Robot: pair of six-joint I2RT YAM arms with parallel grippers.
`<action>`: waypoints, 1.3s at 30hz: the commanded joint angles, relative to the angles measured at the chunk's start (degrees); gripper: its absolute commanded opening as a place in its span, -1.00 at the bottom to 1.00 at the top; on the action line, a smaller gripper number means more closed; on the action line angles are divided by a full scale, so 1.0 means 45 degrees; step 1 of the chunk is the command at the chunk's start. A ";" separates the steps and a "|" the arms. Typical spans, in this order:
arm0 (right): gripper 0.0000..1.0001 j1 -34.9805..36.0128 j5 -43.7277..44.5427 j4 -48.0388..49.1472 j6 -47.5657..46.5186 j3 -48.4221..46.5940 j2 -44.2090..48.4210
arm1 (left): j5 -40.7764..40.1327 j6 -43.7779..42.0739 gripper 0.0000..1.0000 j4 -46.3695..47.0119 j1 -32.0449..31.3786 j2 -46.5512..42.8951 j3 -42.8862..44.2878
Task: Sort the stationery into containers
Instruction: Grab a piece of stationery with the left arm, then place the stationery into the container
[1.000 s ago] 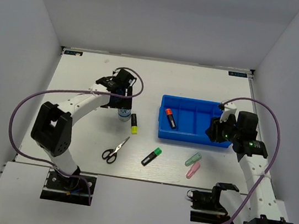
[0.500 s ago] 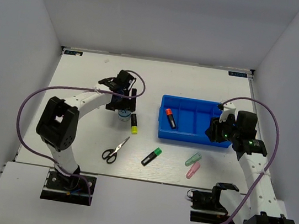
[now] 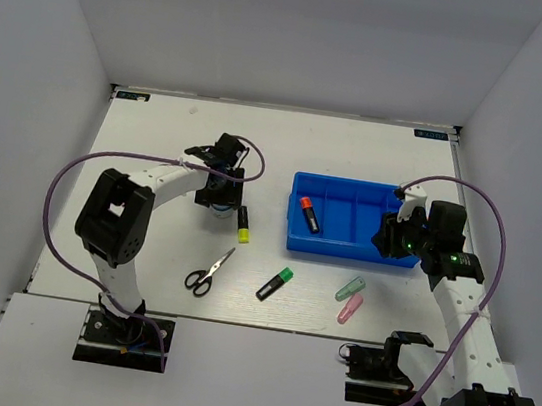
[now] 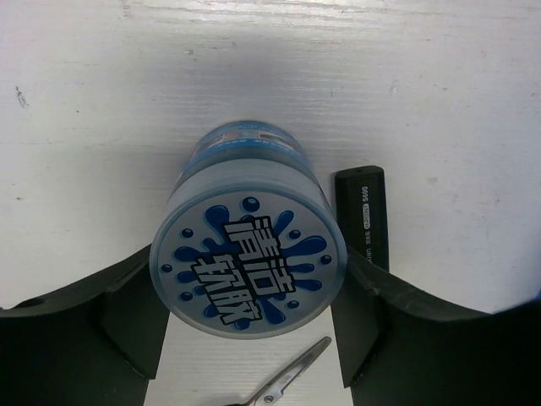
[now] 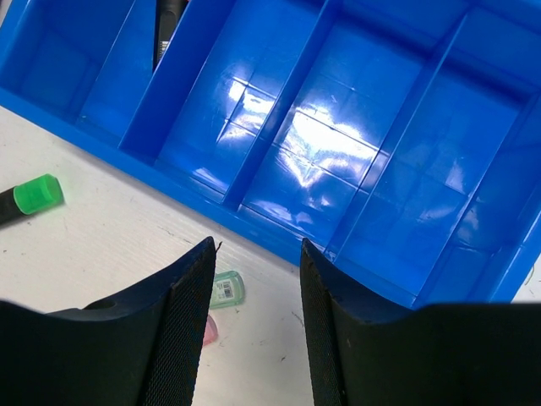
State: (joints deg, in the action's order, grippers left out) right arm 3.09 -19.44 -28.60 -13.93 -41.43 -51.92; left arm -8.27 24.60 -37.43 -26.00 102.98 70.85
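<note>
Left end effector (image 3: pixel 219 199) straddles round blue-and-white disc (image 4: pixel 248 269), fingers wide, grip unsure. Blue bin (image 3: pixel 345 251) lies rightward of it.

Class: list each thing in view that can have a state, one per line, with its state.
left gripper, jaws either side of blue-and-white tub; grip unclear
right gripper, open, empty, over blue bin's near edge
blue-and-white tub, upright on table
scissors, closed, flat on table
blue bin, holds only orange-ended marker
yellow-ended marker, on table, unsorted
green-ended marker, on table, unsorted
pink piece, green piece, on table, unsorted
</note>
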 commanded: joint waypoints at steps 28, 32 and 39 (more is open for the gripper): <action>-1.00 -0.0023 0.2485 0.1082 0.0675 0.0262 0.0230 | 0.4123 0.0393 -1.00 0.1014 -0.4749 0.0534 0.6540; -1.00 -0.0024 0.2523 0.1063 0.0655 0.0261 0.0268 | 0.4202 0.0471 -1.00 0.1072 -0.4730 0.0670 0.6599; -1.00 -0.0023 0.2562 0.1121 0.0694 0.0281 0.0229 | 0.4942 0.0802 -1.00 0.1267 -0.4730 0.1799 0.7397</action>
State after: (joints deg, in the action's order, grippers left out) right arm 3.07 -8.69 -25.50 -11.00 -40.38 -51.24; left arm 10.79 26.98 -34.61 -47.33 109.23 99.55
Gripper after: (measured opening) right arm 0.002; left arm 0.764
